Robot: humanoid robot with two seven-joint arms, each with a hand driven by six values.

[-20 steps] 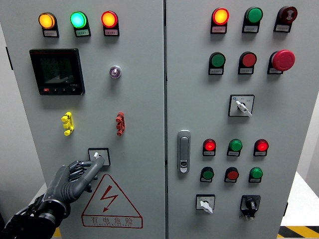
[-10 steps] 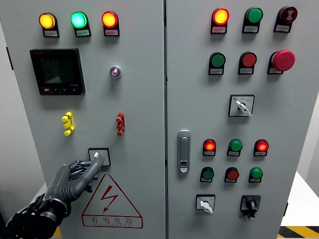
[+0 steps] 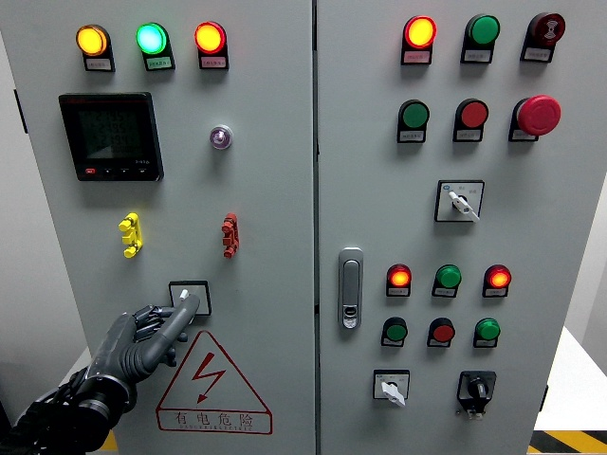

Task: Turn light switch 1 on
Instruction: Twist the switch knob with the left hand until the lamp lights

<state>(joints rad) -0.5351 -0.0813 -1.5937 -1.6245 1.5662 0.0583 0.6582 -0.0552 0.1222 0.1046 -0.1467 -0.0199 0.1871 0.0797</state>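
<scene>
A grey control panel (image 3: 266, 218) fills the view. The left hand (image 3: 142, 343) reaches up from the lower left, index finger extended, other fingers curled, gripping nothing. Its fingertip touches the switch (image 3: 188, 297), low on the left door above a warning triangle (image 3: 211, 389). Nothing has visibly moved over the last second, so the switch seems not yet turned.

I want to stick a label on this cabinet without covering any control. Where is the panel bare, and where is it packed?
Bare: the left door between the purple lamp and the door seam; the right door left of the rotary selector, above the door handle. Packed: the button grid at lower right, and around the left hand at the switch above the warning triangle.
</scene>
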